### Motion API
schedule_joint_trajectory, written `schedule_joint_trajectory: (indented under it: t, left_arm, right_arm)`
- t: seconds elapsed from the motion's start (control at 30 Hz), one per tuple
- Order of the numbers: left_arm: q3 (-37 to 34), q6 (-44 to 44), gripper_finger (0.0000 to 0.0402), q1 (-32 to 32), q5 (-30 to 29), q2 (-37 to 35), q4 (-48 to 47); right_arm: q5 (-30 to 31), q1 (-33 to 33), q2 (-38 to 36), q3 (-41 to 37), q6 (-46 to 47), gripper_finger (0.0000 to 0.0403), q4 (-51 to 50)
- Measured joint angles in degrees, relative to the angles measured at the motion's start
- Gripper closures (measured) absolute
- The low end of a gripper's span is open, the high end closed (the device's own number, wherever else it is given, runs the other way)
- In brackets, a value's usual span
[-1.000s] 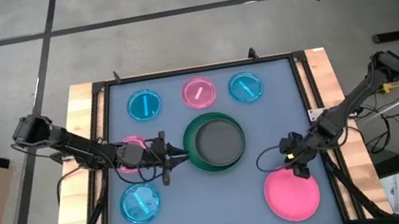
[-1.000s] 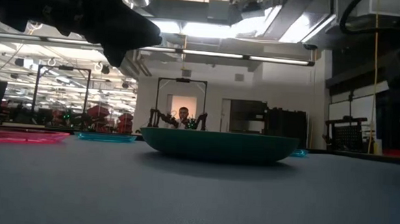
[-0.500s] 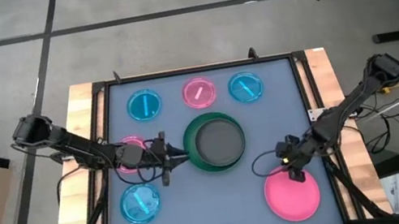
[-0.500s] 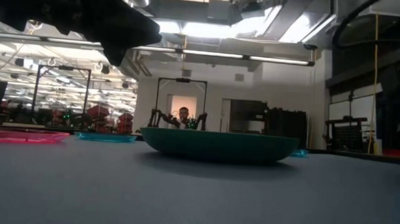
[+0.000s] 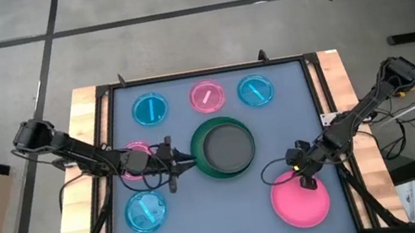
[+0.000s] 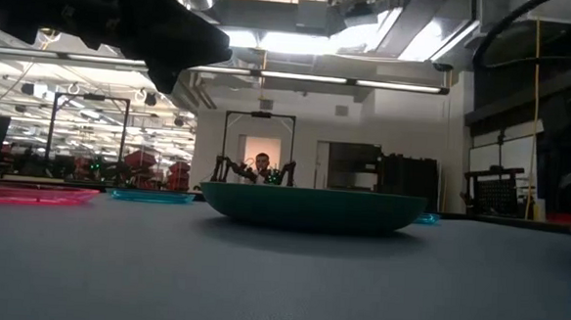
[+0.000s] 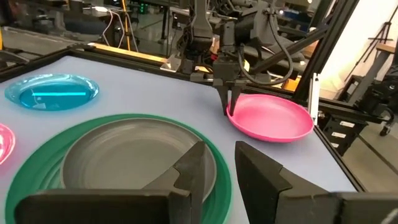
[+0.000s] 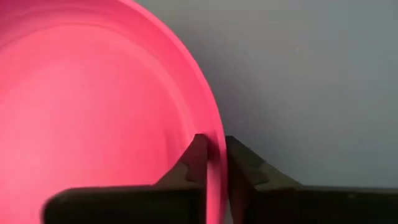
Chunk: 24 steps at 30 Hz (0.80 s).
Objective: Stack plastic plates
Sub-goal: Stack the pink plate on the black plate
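Observation:
A large dark green plate (image 5: 202, 158) lies mid-table with a dark grey plate (image 5: 224, 146) inside it. A hot pink plate (image 5: 300, 203) lies near the front right, and my right gripper (image 5: 306, 178) is shut on its far rim. My left gripper (image 7: 221, 158) hovers open just left of the green plate, with nothing between its fingers. Small translucent plates lie flat around them: blue (image 5: 150, 109), pink (image 5: 206, 95) and blue (image 5: 255, 91) along the far side, pink (image 5: 137, 154) under my left arm, and blue (image 5: 145, 211) at the front left. My right gripper pinches the hot pink plate's rim (image 8: 216, 163) on its far side, one finger (image 8: 194, 158) inside the rim and one outside. The fingers (image 7: 227, 102) come from above, pointing down. The plate sits roughly level; I cannot tell whether it is off the mat.
The grey mat (image 5: 278, 130) is framed by a dark raised border, with wooden table edges on both sides. Bare mat lies between the green plate and the pink one. A person shows far back in the room (image 6: 262, 165).
My right gripper has moved a little toward the table's near-left, onto the hot pink plate's far rim. The pink plate has shifted slightly toward the table's left edge, and its edge now shows at the right of the low view.

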Motion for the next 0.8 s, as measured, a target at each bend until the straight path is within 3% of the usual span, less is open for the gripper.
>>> schedule_joint_trajectory:
  t: [0.8]
  left_arm:
    - [0.0,0.17,0.0319,0.0,-0.62,-0.01,0.09]
  right_arm:
    - [1.43,-0.02,0.07,0.7,-2.1,0.0402,5.23]
